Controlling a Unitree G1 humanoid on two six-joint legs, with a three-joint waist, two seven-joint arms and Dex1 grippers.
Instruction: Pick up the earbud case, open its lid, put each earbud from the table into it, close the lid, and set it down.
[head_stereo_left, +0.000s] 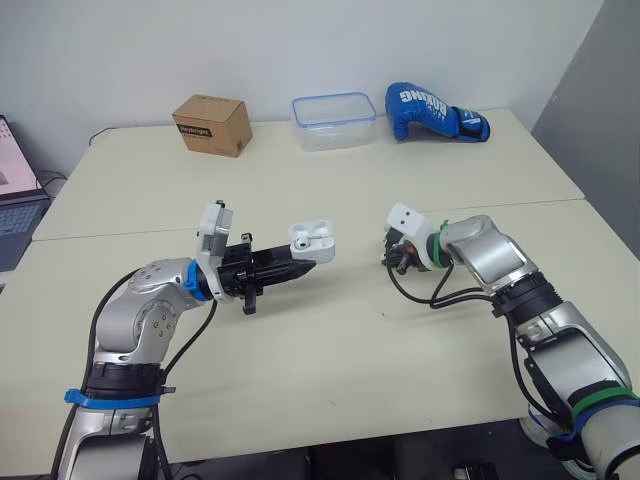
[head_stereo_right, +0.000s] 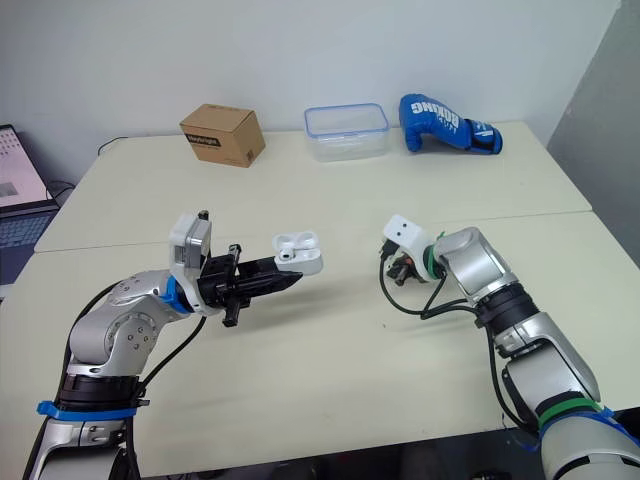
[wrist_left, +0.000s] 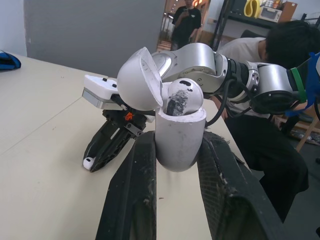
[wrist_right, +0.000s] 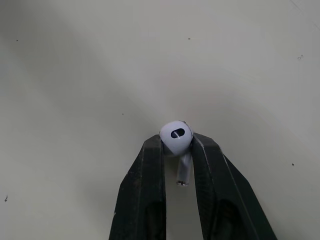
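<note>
The earbud case (wrist_left: 177, 140) is off the bench (head_stereo_left: 330, 350), held in the air over its middle. The left tool (head_stereo_left: 303, 264) is clamped on the case's lower body, one black finger on either side. The lid (wrist_left: 140, 80) is swung back on its hinge, and one white earbud (wrist_left: 184, 95) sits in the case with its rounded head above the rim (the head carries a dark smudge or grille).

The second earbud (wrist_right: 175, 134) is pinched by its head in the right tool (wrist_right: 178, 145), with the stem pointing back between the fingers. The tool is angled down at the bench and well apart from the case; I cannot tell whether the earbud touches the bench.

Along the far edge stands a clear plastic tub (head_stereo_left: 335, 137) with a blue rim, and the bench shows through its walls. Left of it is a brown cardboard box (head_stereo_left: 211, 124) with a dark label too small to read. To the tub's right lies a blue boxing glove (head_stereo_left: 432, 112) whose white lettering seems to read "BOXING". A laptop (head_stereo_left: 15, 200) sits at the robot's far left.

All of these are far from both tools, and the bench between the tools is bare. In the left wrist view, a seated person (wrist_left: 270, 100) shows beyond the right arm.
</note>
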